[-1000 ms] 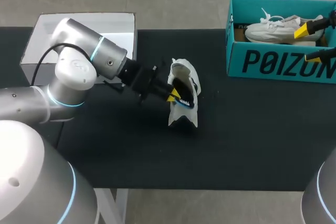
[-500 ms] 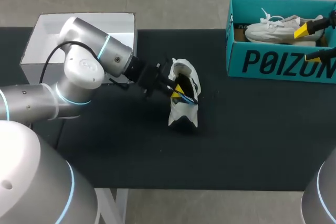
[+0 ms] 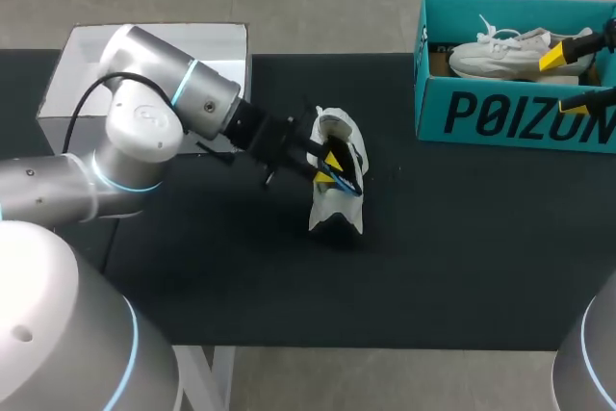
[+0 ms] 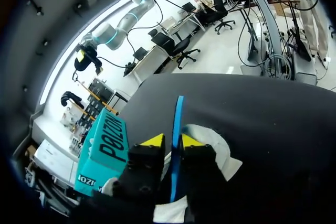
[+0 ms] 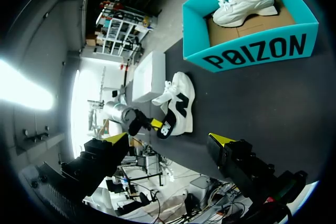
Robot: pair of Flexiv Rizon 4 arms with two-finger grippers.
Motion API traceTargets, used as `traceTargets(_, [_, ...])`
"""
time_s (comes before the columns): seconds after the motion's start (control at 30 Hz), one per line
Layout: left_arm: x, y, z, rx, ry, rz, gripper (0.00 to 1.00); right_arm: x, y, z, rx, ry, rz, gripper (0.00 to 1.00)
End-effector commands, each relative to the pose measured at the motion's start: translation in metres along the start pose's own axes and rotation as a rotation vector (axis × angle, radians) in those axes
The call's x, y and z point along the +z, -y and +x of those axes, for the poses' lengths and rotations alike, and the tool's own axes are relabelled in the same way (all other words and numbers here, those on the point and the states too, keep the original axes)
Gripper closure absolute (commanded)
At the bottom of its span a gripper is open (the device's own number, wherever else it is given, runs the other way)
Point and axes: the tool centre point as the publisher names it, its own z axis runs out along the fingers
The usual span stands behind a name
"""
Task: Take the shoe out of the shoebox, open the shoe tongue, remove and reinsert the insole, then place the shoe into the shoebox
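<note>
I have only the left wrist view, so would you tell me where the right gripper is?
Observer: The right gripper hangs open at the front wall of the shoebox, well apart from the loose shoe.
Operator: Thank you. Is the shoebox empty?
Observer: No, a second white shoe lies inside it.
Operator: And what am I holding?
Observer: Nothing yet; the left gripper is just closing on the insole, black on its face in the right wrist view, with part of it sticking out of the shoe.
</note>
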Motion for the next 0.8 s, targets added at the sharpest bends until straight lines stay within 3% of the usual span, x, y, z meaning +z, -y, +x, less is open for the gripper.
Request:
traceTargets(0.03, [0.005,-0.005,0.002,-0.008,-0.018,0.010,1.00,0.000,0.001,0.000,0.001,0.003,-0.001,0.00])
traceTargets(0.57, [0.008,-0.057,0.002,0.015,-0.037,-0.090,1.00,0.000,0.001,0.000,0.001,0.003,-0.001,0.00])
traceTargets(0.8, [0.007,-0.064,0.004,0.010,-0.008,-0.112,1.00,0.000,0.001,0.000,0.001,0.003,-0.001,0.00])
